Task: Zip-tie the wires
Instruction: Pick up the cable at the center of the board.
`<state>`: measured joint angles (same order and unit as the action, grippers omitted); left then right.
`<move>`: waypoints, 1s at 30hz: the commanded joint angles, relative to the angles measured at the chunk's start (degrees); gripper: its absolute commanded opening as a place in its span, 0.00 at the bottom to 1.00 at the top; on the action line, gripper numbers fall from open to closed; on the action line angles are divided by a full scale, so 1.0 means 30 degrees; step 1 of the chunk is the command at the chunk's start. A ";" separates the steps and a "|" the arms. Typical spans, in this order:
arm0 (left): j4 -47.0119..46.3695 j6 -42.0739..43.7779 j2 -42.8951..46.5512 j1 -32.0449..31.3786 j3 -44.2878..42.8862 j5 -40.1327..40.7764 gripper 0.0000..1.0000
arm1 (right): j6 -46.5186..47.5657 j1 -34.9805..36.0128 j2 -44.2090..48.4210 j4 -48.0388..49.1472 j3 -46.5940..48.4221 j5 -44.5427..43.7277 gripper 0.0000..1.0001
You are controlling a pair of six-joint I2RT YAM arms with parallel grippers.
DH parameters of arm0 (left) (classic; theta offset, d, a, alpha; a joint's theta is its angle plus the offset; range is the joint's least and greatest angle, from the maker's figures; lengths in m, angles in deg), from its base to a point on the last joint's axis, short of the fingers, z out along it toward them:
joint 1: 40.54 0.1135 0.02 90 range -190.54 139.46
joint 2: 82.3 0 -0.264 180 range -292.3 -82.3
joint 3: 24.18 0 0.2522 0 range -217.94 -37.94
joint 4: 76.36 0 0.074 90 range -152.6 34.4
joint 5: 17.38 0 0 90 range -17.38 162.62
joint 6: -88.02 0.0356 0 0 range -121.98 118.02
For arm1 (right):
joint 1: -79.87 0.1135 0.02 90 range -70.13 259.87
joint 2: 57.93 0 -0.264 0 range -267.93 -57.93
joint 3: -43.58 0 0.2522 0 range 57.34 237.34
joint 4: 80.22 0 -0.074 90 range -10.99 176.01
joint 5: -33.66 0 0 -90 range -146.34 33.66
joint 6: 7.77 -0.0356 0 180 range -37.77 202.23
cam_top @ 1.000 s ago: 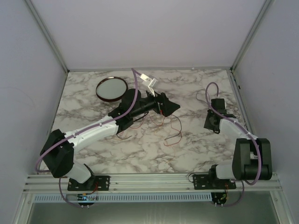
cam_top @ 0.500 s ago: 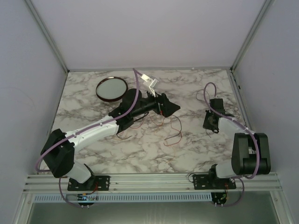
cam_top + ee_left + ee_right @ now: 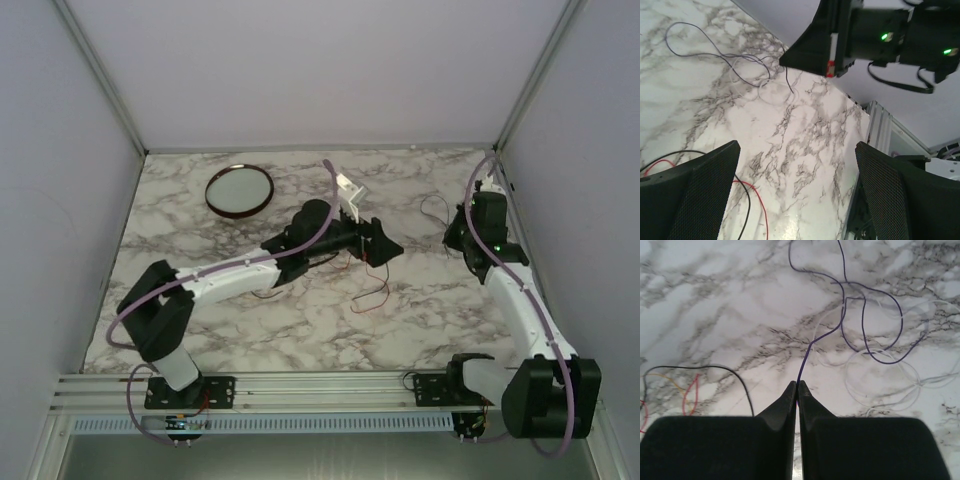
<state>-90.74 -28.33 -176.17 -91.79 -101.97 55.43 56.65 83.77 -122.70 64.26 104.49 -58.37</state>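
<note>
Marble-patterned table (image 3: 170,230) carries the wires (image 3: 372,290), a loose red and black tangle near its middle, just beside the left gripper (image 3: 385,245). That gripper hangs high over the surface with its jaws spread wide, holding nothing. Further right, toward the back corner, thin purple and white strands (image 3: 882,362) loop across the marble. The right gripper (image 3: 798,385) has its jaws pressed together, pinching one purple wire (image 3: 805,361) at the very tips. A round dish (image 3: 239,190) sits at the back left.
</note>
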 commanded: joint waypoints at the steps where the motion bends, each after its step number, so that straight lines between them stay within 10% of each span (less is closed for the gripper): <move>1: -0.2370 -0.0093 -0.1910 -0.0597 -0.1150 -0.0288 1.00 | -0.1282 0.0122 0.0815 0.0261 0.0712 0.0875 0.00; 24: -0.5010 -0.0871 -1.1118 -0.2223 -0.8389 -0.0042 0.72 | -0.3687 0.0107 0.2692 0.0251 -0.0250 0.2474 0.00; 30: -0.5188 -0.0791 -1.2196 -0.2255 -0.9272 0.0306 0.40 | -0.3839 0.0096 0.2636 0.0251 -0.0238 0.2962 0.00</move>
<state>-102.83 -31.52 -211.42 -98.30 -127.37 55.78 46.59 83.77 -115.69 64.47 103.31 -51.24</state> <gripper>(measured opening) 0.479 0.006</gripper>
